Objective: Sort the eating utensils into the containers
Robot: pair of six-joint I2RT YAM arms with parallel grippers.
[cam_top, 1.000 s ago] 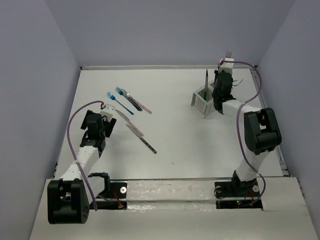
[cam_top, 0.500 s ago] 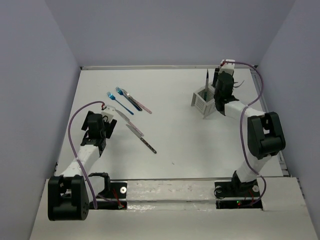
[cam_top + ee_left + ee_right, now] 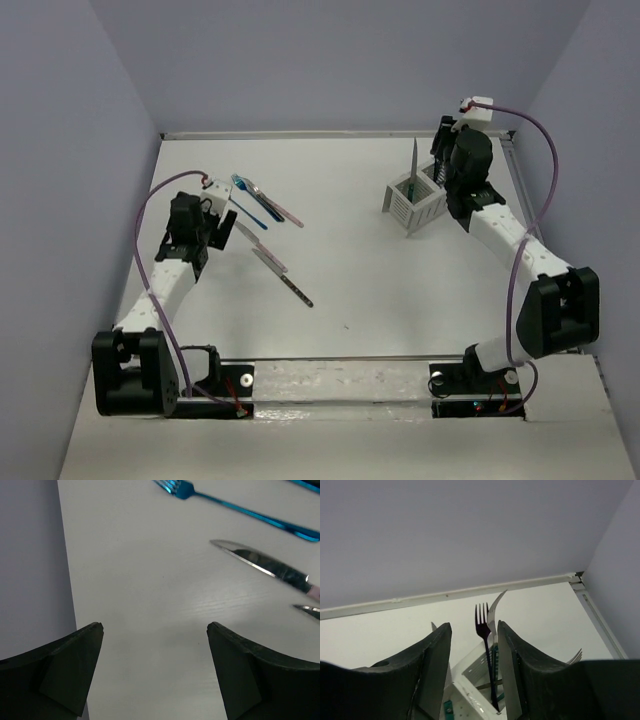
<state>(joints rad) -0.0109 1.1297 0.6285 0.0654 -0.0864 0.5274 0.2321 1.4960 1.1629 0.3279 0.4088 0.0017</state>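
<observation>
The white slatted caddy [image 3: 402, 207] stands at the back right with a knife [image 3: 413, 160] upright in it. My right gripper [image 3: 441, 168] hovers just above it, open. In the right wrist view a dark fork [image 3: 485, 645] stands in the caddy [image 3: 470, 692] between my parted fingers [image 3: 435, 655], untouched, with a knife blade [image 3: 496, 607] beside it. My left gripper [image 3: 219, 212] is open over bare table, next to loose utensils: blue forks [image 3: 252, 200], a pink-handled piece [image 3: 287, 212], a pink-handled knife [image 3: 270, 259] and a dark-handled knife [image 3: 297, 291]. The left wrist view shows a blue fork [image 3: 225, 505] and a knife [image 3: 270, 567] ahead.
A raised rail [image 3: 330, 133] edges the table's back, and grey walls close in left and right. Fork tines [image 3: 575, 656] show past my right finger. The arms' bases sit on the near edge.
My right gripper opened, let go of the dark fork in the caddy and rose up and back. My left arm reached forward toward the loose utensils, still open.
</observation>
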